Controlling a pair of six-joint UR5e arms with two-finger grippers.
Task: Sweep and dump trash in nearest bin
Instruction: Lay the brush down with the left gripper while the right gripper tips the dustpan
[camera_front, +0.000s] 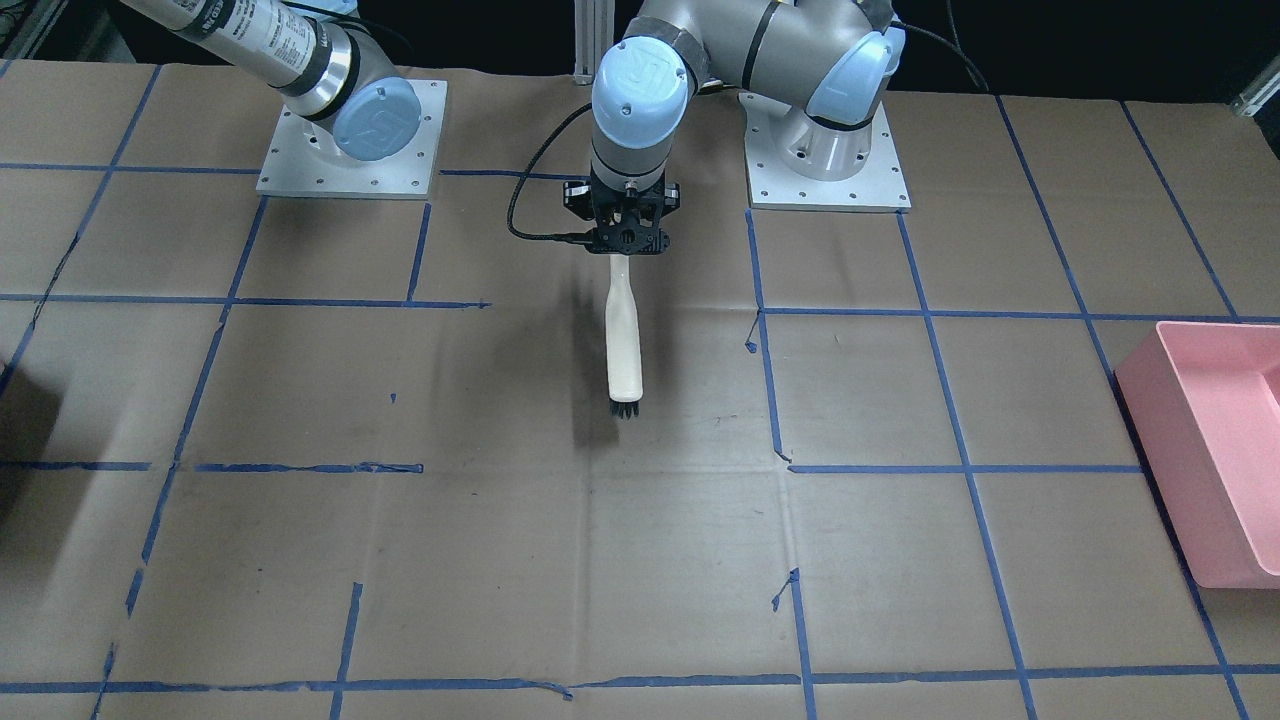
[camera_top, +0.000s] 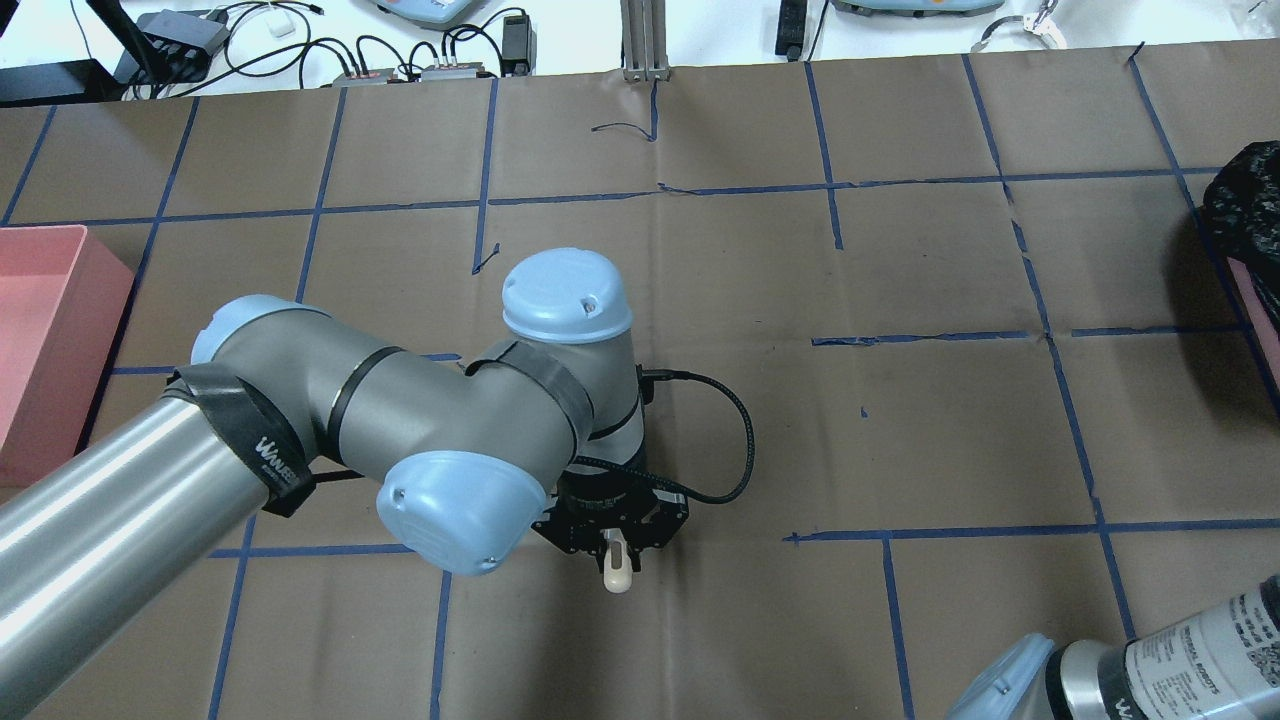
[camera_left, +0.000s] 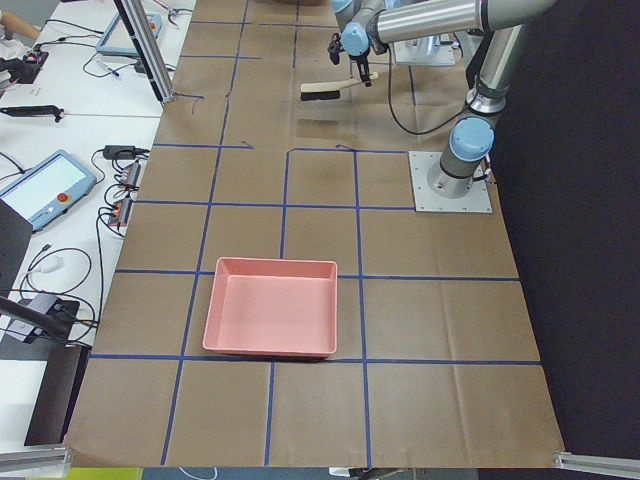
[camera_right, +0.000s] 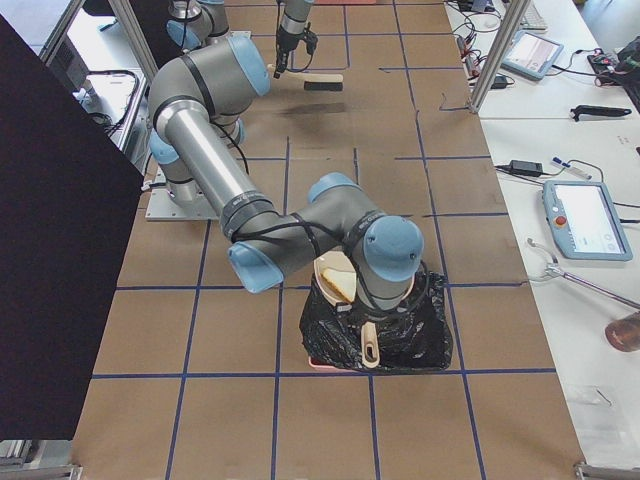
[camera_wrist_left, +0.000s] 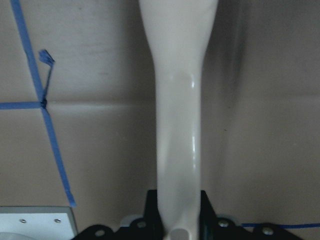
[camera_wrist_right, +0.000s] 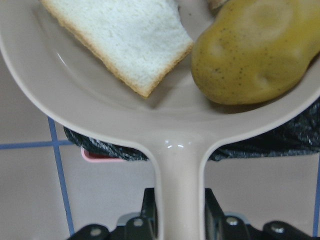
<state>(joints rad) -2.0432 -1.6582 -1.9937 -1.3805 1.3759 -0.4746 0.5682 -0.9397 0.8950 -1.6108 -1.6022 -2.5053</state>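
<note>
My right gripper (camera_wrist_right: 177, 197) is shut on the handle of a beige dustpan (camera_wrist_right: 75, 100). In the pan lie a bitten slice of white bread (camera_wrist_right: 120, 40) and a lumpy olive-yellow potato (camera_wrist_right: 255, 50). A second piece of bread shows only as a sliver at the top edge. The pan (camera_right: 338, 280) hangs over a bin lined with a black bag (camera_right: 400, 335). My left gripper (camera_front: 625, 240) is shut on the cream handle of a brush (camera_front: 624, 340) with black bristles, held above the table's middle. The handle also shows in the left wrist view (camera_wrist_left: 179, 125).
A pink bin (camera_front: 1210, 450) stands at the table's end on my left side, also seen in the overhead view (camera_top: 40, 340). The black-bagged bin (camera_top: 1245, 200) is at the end on my right. Blue tape lines grid the brown paper table (camera_front: 500, 560).
</note>
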